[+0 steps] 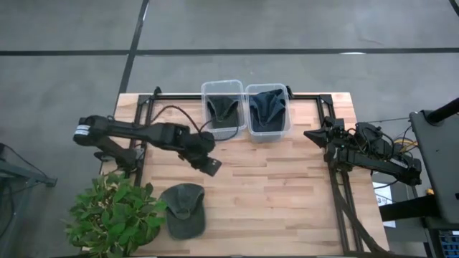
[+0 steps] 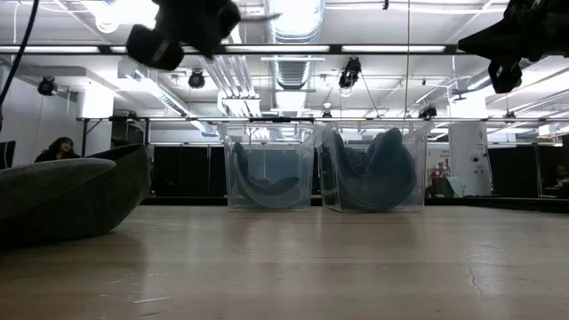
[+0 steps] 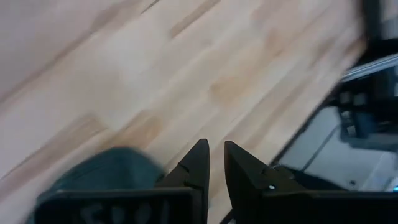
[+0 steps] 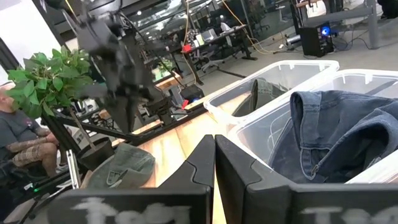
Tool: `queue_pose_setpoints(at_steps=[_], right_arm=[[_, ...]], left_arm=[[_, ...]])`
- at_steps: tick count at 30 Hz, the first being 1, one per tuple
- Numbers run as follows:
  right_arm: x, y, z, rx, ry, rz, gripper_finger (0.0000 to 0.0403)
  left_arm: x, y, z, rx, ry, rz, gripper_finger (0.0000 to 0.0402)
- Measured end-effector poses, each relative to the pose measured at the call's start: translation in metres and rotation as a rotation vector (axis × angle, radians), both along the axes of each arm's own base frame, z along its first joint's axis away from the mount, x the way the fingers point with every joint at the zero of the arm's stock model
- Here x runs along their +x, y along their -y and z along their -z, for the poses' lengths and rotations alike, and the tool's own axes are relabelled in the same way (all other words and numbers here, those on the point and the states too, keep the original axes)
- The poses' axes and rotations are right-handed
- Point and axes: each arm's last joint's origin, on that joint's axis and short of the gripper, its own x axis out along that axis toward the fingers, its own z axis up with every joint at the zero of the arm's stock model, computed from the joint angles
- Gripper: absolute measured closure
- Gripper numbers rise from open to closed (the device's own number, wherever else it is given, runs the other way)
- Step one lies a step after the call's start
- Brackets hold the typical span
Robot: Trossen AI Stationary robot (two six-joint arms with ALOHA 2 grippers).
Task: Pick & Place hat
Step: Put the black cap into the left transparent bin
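A dark green cap [image 1: 184,208] rests on the wood table near its near-left corner, crown down; it also shows in the low view [image 2: 67,200] and the right wrist view [image 4: 121,165]. My left gripper [image 1: 210,166] hovers above the table just beyond the cap toward the far-right, fingers almost together with only a narrow gap [image 3: 215,152]; the cap's edge [image 3: 106,174] shows beside them. My right gripper [image 1: 315,135] waits shut at the table's right side, raised, pointing at the bins [image 4: 214,146]. Neither touches the cap.
Two clear plastic bins stand side by side at the far edge: the left bin [image 1: 222,89] holds a dark green hat, the right bin [image 1: 267,132] a blue one. A potted plant [image 1: 115,215] stands at the near-left corner beside the cap. Bare wood lies between the cap and the bins.
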Motion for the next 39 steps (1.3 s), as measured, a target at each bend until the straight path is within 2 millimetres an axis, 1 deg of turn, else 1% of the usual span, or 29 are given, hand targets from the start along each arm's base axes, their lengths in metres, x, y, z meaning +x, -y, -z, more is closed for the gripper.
queue_pose_setpoints(at_steps=[3, 6, 10, 14, 19, 22, 27, 29, 33, 39], right_arm=[[0.000, 0.000, 0.000, 0.000, 0.000, 0.000, 0.0394], [0.000, 0.000, 0.000, 0.000, 0.000, -0.001, 0.0394], [0.000, 0.000, 0.000, 0.000, 0.000, -0.002, 0.0394], [0.000, 0.000, 0.000, 0.000, 0.000, -0.005, 0.0394], [0.000, 0.000, 0.000, 0.000, 0.000, -0.006, 0.0394], [0.000, 0.000, 0.000, 0.000, 0.000, -0.008, 0.0394], [0.000, 0.000, 0.000, -0.003, -0.001, -0.008, 0.0394], [0.000, 0.000, 0.000, -0.003, -0.001, -0.008, 0.0394], [0.000, 0.000, 0.000, -0.003, -0.001, -0.008, 0.0394], [0.000, 0.000, 0.000, -0.007, -0.002, -0.008, 0.0394]], left_arm=[[-0.004, 0.002, 0.022, -0.041, -0.084, 0.009, 0.0360], [-0.010, 0.009, 0.040, -0.136, -0.183, -0.022, 0.0360], [-0.020, 0.021, 0.060, -0.295, -0.350, -0.136, 0.0360], [-0.029, 0.032, 0.073, -0.367, -0.470, -0.243, 0.0360], [-0.038, 0.036, 0.074, -0.376, -0.567, -0.356, 0.0360], [-0.050, 0.036, 0.074, -0.348, -0.659, -0.404, 0.0360], [-0.070, 0.035, 0.071, -0.284, -0.806, -0.433, 0.0360], [-0.074, 0.034, 0.069, -0.273, -0.823, -0.428, 0.0360], [-0.076, 0.032, 0.068, -0.238, -0.807, -0.417, 0.0360], [-0.079, 0.032, 0.074, -0.205, -0.818, -0.420, 0.0360]])
